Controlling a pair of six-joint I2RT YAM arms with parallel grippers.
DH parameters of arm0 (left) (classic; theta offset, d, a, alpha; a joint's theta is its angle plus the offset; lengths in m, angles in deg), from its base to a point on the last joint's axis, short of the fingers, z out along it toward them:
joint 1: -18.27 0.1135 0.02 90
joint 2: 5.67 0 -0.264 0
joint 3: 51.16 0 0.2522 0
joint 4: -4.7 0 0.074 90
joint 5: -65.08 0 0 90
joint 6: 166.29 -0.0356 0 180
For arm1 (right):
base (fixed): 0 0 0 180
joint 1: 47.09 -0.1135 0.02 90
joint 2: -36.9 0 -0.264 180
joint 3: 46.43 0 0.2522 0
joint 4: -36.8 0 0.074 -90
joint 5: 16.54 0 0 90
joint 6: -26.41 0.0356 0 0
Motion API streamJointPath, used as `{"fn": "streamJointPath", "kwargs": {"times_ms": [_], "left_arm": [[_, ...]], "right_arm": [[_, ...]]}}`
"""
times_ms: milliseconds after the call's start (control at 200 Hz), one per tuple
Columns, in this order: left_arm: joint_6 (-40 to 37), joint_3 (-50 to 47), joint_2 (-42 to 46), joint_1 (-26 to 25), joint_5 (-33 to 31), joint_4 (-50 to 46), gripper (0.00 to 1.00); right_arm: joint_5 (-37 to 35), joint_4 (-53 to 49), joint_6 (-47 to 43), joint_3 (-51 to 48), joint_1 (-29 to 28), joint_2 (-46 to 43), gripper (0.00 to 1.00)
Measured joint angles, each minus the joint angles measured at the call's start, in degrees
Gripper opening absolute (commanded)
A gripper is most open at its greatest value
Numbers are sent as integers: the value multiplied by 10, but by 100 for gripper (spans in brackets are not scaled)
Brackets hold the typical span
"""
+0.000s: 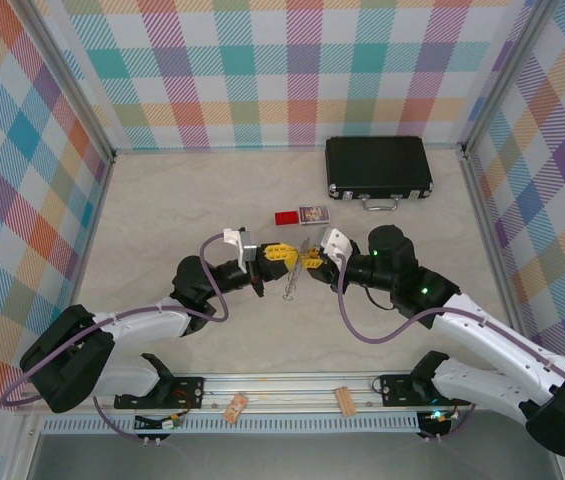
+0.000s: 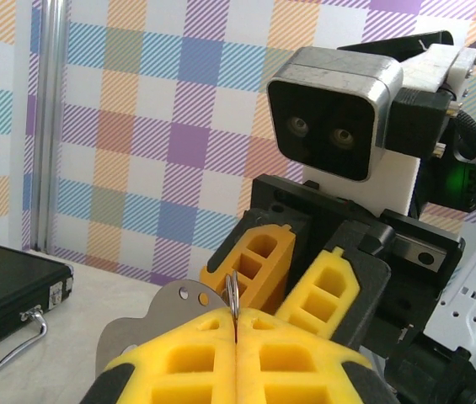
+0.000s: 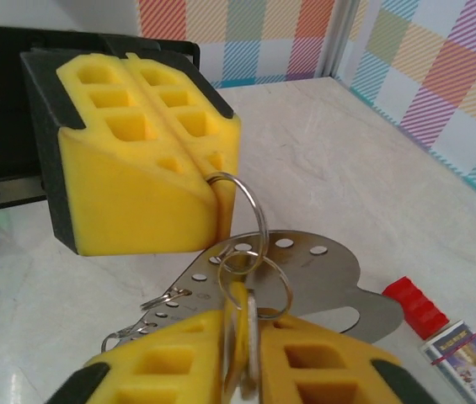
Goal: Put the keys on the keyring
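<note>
- Top external view:
  - Both arms meet over the middle of the desk [image 1: 162, 220], the left jaws and right jaws tip to tip.
  - The keyring [image 1: 292, 275] hangs between and just below them. Whether it touches the desk I cannot tell.
  - The key is too small to make out here.
  - The black case [image 1: 378, 168] and red rectangle [image 1: 287, 217] lie well behind.
- Left wrist view:
  - The left jaws' yellow pads [image 2: 179, 362] are pressed together, pinching a thin wire ring [image 2: 232, 295] that stands up from their seam.
  - The keyring's grey plate [image 2: 141, 328] sits just beside these pads.
  - The right jaws' pads [image 2: 259, 257] are right behind the ring.
- Right wrist view:
  - The right jaws' pads [image 3: 170, 362] are drawn in on the key [image 3: 236, 332], held edge-on between them.
  - A second ring [image 3: 284, 286] loops at the key's top.
  - The wire ring [image 3: 260, 215] leaves the left pads [image 3: 136, 160] and appears to pass through a hole in the punched plate [image 3: 322, 282], directly above the key.
- Risks, as I judge them:
  - The key is gripped by a small area, so pushing it against the ring could twist it or squeeze it out of the soft pads.
  - The thin ring could slide in the foam.
  - The loose plate could swing and block the opening.
  - With the pads this close, the two sets of jaws could bump each other.
</note>
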Motion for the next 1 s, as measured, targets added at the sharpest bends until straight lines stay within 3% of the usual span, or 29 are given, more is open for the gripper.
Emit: {"fn": "streamJointPath", "kwargs": {"times_ms": [80, 490, 595, 695, 1005], "left_arm": [[1, 0, 3, 0, 0, 0, 0], [11, -4, 7, 0, -4, 2, 0], [15, -4, 7, 0, -5, 0, 0], [17, -4, 7, 0, -5, 1, 0], [17, -4, 7, 0, -11, 15, 0]], "right_arm": [[0, 0, 0, 0, 0, 0, 1], [17, -13, -12, 6, -2, 15, 1], [21, -18, -17, 13, -5, 27, 6], [21, -24, -17, 15, -8, 28, 20], [-19, -25, 14, 0, -6, -48, 26]]}}
